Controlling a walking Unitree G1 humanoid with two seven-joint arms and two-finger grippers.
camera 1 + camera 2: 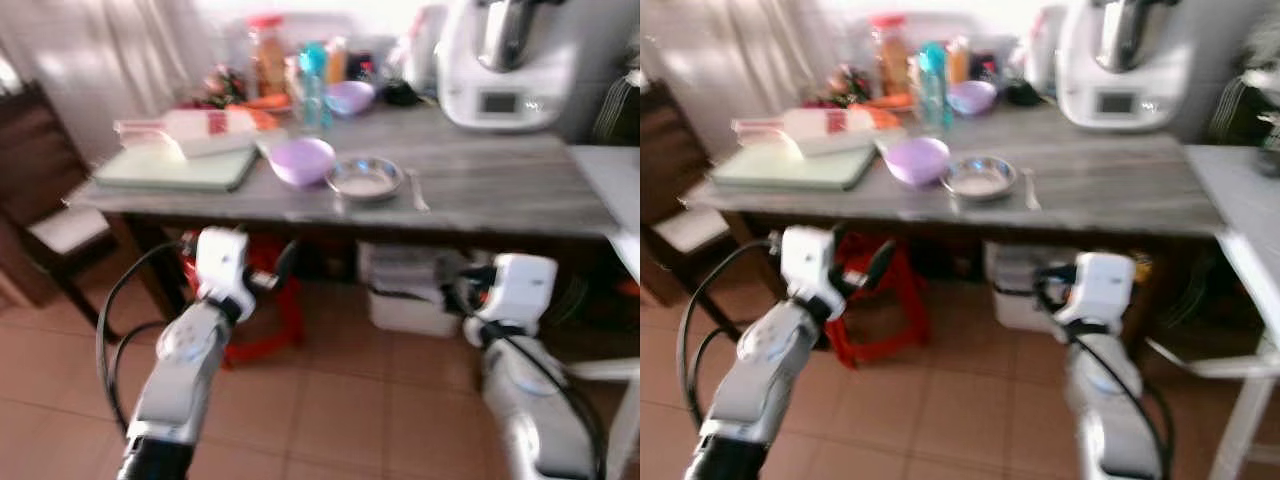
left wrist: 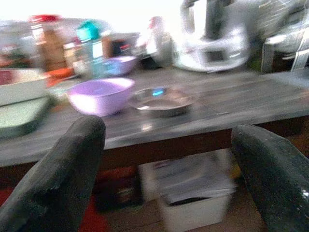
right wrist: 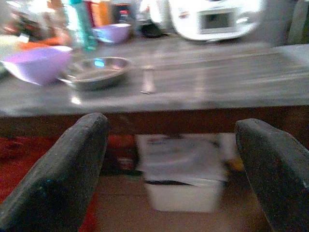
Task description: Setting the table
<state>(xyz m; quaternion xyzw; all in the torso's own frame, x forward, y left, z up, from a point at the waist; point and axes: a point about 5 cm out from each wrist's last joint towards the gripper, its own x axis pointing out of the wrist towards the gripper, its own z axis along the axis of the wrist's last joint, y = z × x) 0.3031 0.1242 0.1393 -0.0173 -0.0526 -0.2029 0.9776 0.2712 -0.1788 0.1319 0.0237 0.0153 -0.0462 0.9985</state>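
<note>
Left hand (image 2: 164, 159), low in the frame: fingers spread wide, nothing held, raised short of the worktop (image 1: 500, 185) edge. Right hand (image 3: 169, 159), lower right: likewise wide open and empty, short of the worktop's front edge.

On the worktop, from left to right across the upper frame: green board (image 1: 175, 168) at upper left, purple bowl (image 1: 302, 160) just beside it, steel dish (image 1: 366, 179) touching or nearly touching the bowl, spoon (image 1: 417, 190) just right of the dish, white appliance (image 1: 510, 60) at upper right.

Risk, as judged: blurred views and hands short of the edge; could strike the worktop rim on the way in, or nudge the bowl into the dish on a crowded reach.
</note>
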